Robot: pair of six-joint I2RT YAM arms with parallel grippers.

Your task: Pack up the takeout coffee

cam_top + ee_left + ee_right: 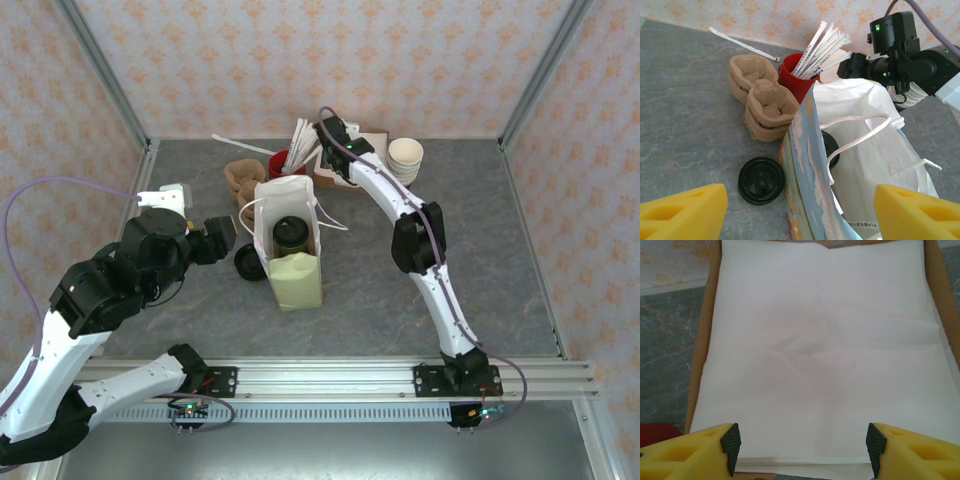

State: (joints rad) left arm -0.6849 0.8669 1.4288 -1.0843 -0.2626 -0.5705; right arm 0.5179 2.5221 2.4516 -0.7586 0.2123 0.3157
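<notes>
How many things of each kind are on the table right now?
Paper bag: 1
Lidded coffee cup, in the bag: 1
Red cup of straws: 1
Loose straw: 1
Carrier stack: 1
Black lid stack: 1
Cream cup stack: 1
Napkin stack: 1
Total: 8

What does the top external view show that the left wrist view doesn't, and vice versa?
Top external adds a fuller view of the stack of cream cups by the back wall, and the lidded coffee cup from straight above, standing in the white bag. Left wrist adds the blue-and-orange print on the bag's side and a clear look at the left gripper, open. Both share the bag with the cup's black lid inside, the loose black lid on the table, the cardboard carriers, the red cup of wrapped straws and the right arm.
</notes>
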